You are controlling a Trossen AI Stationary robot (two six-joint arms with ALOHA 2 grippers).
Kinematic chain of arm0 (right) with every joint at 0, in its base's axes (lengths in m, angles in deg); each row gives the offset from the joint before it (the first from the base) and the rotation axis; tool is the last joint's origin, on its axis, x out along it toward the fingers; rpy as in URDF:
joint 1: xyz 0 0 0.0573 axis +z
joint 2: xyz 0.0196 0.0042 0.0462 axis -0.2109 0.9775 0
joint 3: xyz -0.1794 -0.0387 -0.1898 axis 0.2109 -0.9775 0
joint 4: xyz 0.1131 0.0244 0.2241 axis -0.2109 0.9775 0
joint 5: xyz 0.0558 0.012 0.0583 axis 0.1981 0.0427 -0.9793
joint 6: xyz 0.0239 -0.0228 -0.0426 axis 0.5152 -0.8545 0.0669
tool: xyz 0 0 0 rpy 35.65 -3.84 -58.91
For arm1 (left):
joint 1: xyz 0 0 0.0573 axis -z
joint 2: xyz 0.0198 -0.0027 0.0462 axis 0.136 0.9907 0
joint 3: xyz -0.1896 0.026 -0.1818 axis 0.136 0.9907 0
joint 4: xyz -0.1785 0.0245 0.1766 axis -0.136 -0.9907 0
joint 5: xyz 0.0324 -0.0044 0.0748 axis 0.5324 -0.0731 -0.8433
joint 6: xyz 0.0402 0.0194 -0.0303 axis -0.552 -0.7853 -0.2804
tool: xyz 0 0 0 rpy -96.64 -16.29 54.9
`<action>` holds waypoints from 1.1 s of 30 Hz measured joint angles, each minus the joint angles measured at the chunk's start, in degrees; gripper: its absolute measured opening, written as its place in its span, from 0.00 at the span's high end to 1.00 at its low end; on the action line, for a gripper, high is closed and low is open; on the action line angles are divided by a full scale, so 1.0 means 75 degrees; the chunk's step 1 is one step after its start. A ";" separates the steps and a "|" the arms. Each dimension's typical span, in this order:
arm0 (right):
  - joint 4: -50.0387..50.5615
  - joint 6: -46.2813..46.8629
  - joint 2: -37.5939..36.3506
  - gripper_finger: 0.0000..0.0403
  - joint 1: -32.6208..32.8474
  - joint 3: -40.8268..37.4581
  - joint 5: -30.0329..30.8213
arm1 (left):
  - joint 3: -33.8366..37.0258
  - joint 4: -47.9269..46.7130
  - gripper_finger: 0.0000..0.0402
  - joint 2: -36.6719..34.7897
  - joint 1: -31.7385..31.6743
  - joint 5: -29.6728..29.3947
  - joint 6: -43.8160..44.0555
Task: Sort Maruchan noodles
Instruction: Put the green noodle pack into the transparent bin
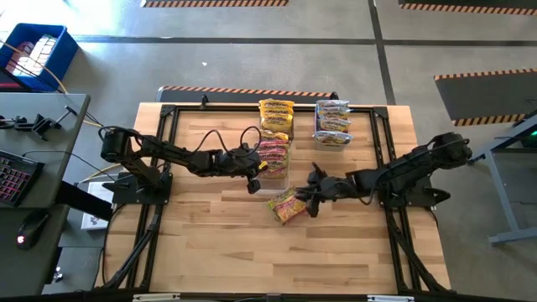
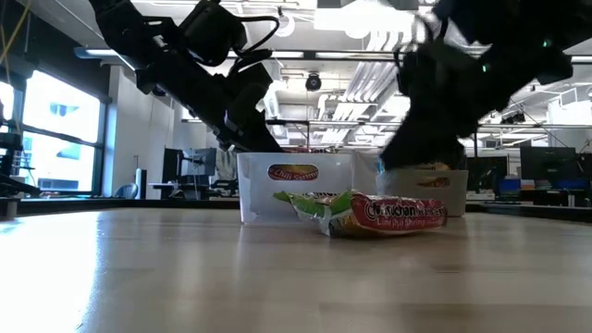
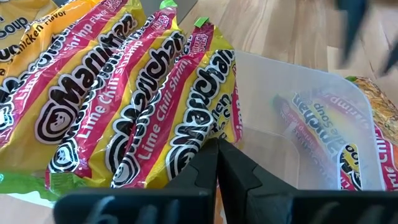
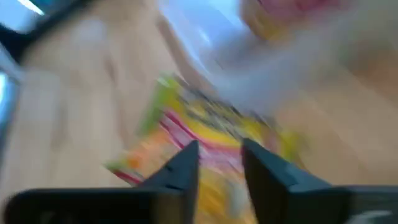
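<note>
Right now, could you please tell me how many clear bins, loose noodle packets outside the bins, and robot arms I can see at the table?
Clear bins: 3
Loose noodle packet outside the bins: 1
Robot arms: 2
Total: 6

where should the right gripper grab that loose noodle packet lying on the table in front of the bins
Judging by its pose, the loose packet lies flat and tilted on the bare wood, clear of the bin. Probably best pinched from above across its narrow width, near the end closest to the right gripper, whose fingers already stand slightly apart over it.
</note>
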 joint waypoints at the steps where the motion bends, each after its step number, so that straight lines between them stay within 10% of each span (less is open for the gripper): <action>1: 0.0345 0.0252 0.0000 0.69 -0.0100 0.0000 -0.0080 | 0.0000 0.0000 1.00 0.0000 0.0000 0.0000 -0.0003; 9: 0.0400 0.0481 0.0425 0.30 -0.1201 0.0009 -0.1332 | 0.0000 -0.0034 1.00 0.0000 0.0000 0.0031 -0.0013; 17: -0.1557 0.0365 0.1989 0.27 -0.1804 0.0012 -0.2723 | 0.0000 -0.0066 1.00 0.0003 0.0000 0.0134 -0.0079; 22: -0.2307 0.0528 0.2556 0.42 -0.1786 0.0034 -0.2840 | 0.0000 -0.0068 1.00 0.0003 0.0000 0.0137 -0.0093; 29: -0.2528 0.0247 0.2652 0.92 -0.1512 0.0031 -0.3171 | 0.0000 -0.0075 1.00 0.0003 0.0000 0.0137 -0.0134; 33: -0.2609 0.0152 0.2573 0.95 -0.1391 0.0020 -0.3549 | 0.0000 -0.0080 1.00 0.0003 0.0000 0.0137 -0.0135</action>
